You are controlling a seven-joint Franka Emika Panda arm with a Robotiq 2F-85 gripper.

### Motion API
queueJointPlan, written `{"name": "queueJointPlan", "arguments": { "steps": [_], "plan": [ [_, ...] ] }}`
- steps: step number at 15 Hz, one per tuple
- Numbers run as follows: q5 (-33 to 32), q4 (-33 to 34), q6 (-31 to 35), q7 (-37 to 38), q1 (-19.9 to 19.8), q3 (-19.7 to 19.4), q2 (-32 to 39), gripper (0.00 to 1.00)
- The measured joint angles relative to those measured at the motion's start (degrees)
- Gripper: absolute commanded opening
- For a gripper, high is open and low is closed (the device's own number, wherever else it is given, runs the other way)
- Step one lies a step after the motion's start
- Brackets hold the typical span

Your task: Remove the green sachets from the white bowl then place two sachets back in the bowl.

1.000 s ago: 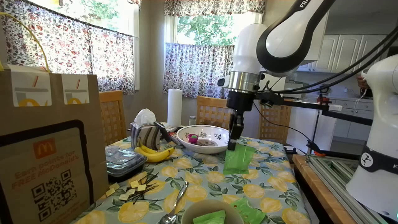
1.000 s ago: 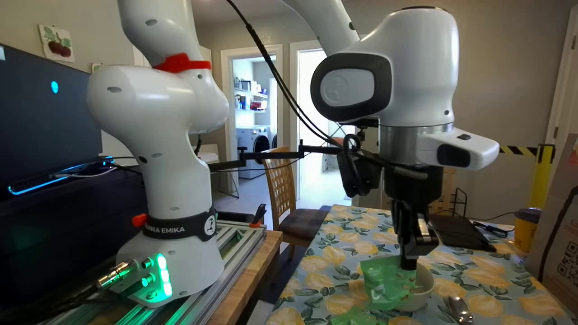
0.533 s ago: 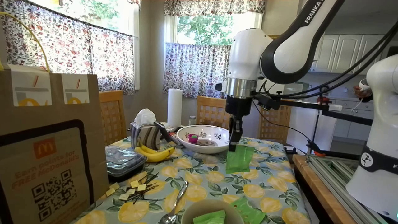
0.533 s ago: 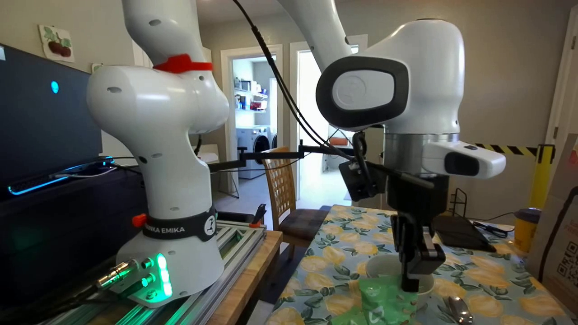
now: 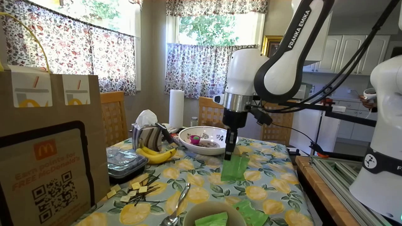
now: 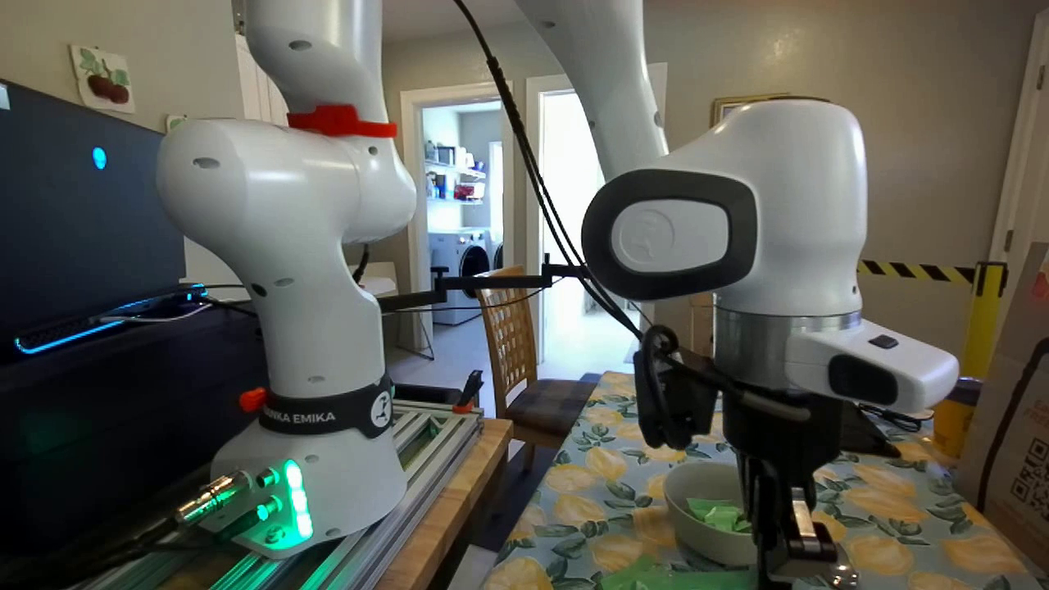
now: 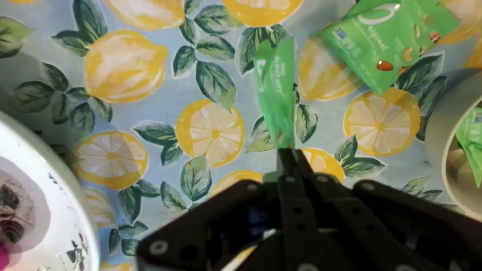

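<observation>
My gripper (image 5: 228, 157) points down over the table, shut on the edge of a green sachet (image 5: 235, 169). In the wrist view that sachet (image 7: 276, 90) hangs beyond the fingertips, seen nearly edge-on; whether it touches the cloth I cannot tell. The white bowl (image 6: 684, 500) stands apart from the gripper, with green packaging (image 6: 721, 516) inside. At the right of the wrist view the bowl (image 7: 440, 135) is cut off, and a sachet (image 7: 474, 131) shows in it. Beside the bowl lies green packaging (image 7: 388, 45) on the cloth, perhaps overlapping sachets. In an exterior view the fingertips leave the bottom edge.
A wide patterned bowl (image 5: 185, 142) with a pink cup (image 5: 195, 140) stands close behind the gripper. Bananas (image 5: 157, 156), a tissue box (image 5: 147, 138), a dark lidded container (image 5: 125, 164) and a paper bag (image 5: 53, 125) line the left side in an exterior view. A spoon (image 5: 180, 201) lies near the white bowl.
The gripper has come down, carrying the sachet, and shifted slightly left in an exterior view. It stays shut on the sachet. The white bowl and the sachets there have not moved.
</observation>
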Motion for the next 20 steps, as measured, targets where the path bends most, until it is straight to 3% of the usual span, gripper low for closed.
{"name": "queueJointPlan", "arguments": {
  "steps": [4,10,14,16,20],
  "plan": [
    [7.2,2.8,4.5,-2.7,-1.6,3.6,5.4,0.55],
    [7.6,5.8,5.7,-2.7,-2.8,6.7,7.6,0.99],
    [7.7,5.5,5.9,-5.5,-3.1,11.4,5.7,1.00],
    [10.0,5.6,5.2,-9.6,-4.1,16.9,4.6,1.00],
    [20.3,7.6,1.2,-22.7,-9.3,29.8,5.2,1.00]
  ]
}}
